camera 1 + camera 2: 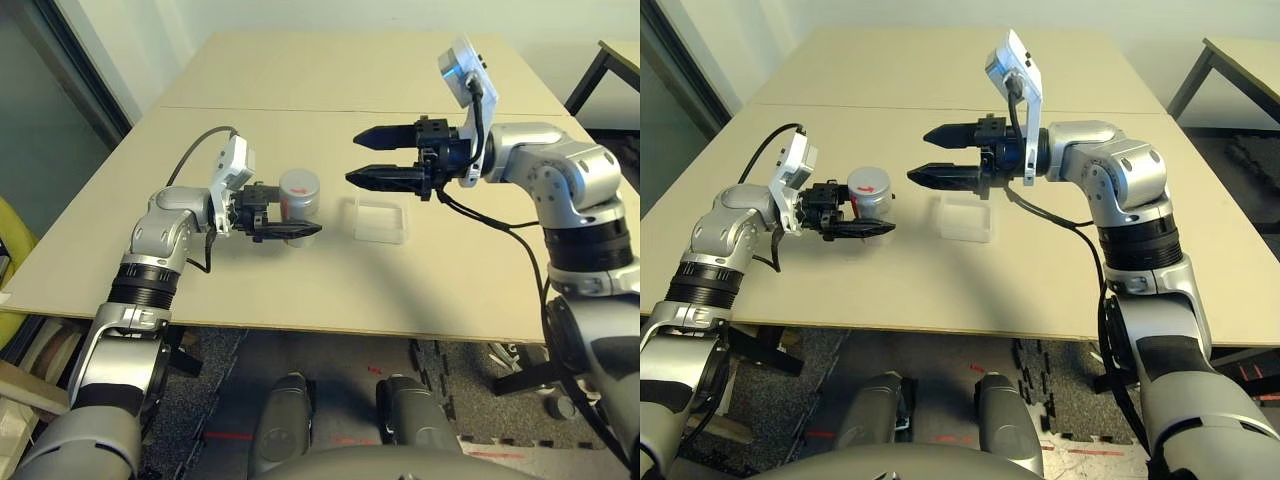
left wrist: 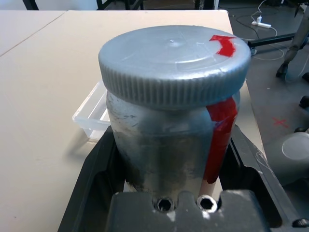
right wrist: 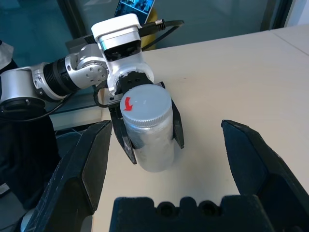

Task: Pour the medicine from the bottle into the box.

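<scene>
My left gripper (image 1: 290, 231) is clamped on the bottle (image 1: 299, 194), one black finger on each side of its grey body, and I hold it upright just above the tabletop (image 1: 330, 290), left of the table's middle and nearer its front edge than its far one. The ribbed grey screw cap (image 2: 175, 62) is on the bottle, with a red mark on its top, and a red stripe (image 2: 219, 135) runs down the body. My right gripper (image 1: 377, 156) hangs in the air with its fingers spread wide and nothing between them, pointing towards the bottle but apart from it, above and just behind the box (image 1: 380, 219). The clear plastic box lies flat on the tabletop, just to the right of the bottle, between my two arms.
</scene>
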Robot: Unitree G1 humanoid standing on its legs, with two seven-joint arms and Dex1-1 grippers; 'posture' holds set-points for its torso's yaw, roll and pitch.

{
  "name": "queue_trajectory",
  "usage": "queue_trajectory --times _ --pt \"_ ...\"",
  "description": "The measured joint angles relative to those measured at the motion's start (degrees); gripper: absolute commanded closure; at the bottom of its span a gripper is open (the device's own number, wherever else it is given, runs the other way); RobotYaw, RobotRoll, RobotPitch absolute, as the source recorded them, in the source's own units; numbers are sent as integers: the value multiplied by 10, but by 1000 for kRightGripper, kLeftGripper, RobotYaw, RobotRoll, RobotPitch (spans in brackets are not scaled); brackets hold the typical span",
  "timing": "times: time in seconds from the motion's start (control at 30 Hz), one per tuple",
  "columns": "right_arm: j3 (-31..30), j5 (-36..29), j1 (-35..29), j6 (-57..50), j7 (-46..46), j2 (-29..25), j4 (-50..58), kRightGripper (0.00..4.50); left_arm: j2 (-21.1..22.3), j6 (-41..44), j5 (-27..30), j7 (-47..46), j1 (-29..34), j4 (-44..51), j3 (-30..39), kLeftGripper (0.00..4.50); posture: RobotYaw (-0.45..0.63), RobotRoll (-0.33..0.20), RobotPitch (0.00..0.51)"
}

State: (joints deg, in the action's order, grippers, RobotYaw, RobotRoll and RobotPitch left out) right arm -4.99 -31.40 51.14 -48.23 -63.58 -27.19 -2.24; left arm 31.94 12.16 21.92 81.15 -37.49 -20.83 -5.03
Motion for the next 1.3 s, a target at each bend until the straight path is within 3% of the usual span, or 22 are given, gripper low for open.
queue_trajectory --times 0.43,1.27,1.3 --pt "-36 2 21 6 10 67 -24 0 -15 -27 -15 0 -11 -22 -6 1673 -103 0 37" --pt "-70 52 21 73 10 135 -91 0 -25 -29 -9 -5 -11 -23 4 1673 -83 0 15" --pt "-70 52 21 74 10 137 -91 173 -26 -29 -9 -5 -11 -23 4 1673 -82 0 17"
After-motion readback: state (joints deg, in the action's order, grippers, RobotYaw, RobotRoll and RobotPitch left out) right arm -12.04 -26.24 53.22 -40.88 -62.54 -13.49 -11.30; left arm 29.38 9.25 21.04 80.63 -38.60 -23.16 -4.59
